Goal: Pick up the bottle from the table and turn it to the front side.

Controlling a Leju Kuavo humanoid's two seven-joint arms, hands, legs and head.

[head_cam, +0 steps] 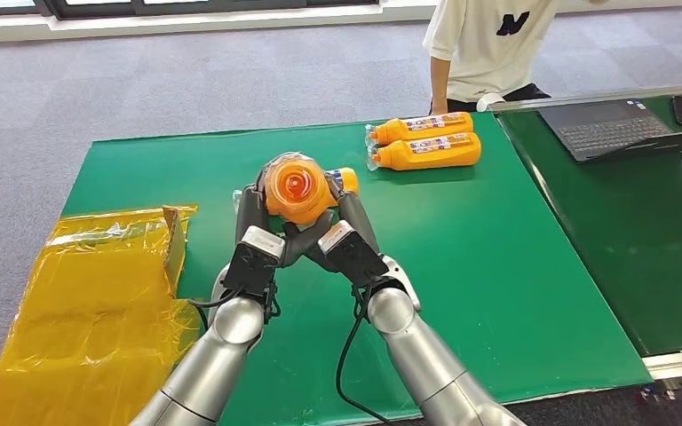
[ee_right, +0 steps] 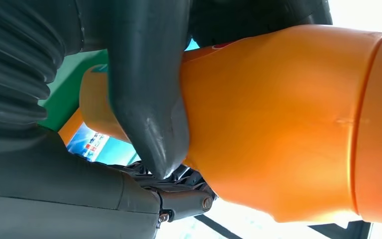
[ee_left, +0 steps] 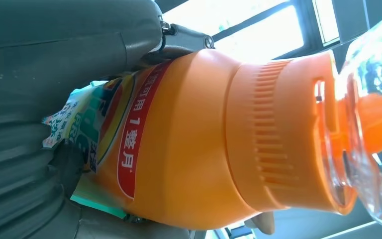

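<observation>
An orange bottle with a clear cap is lifted above the green table, its cap end pointing toward my camera. My left hand grips it from the left side and my right hand grips it from the right. In the left wrist view the bottle shows its orange body, ribbed collar and a colourful label with a red band. In the right wrist view a dark finger lies across the bottle's orange body.
Two more orange bottles lie side by side at the table's far edge. A person in a white shirt stands behind them. A laptop sits on the adjoining table to the right. A cardboard box covered in yellow tape is at the left end.
</observation>
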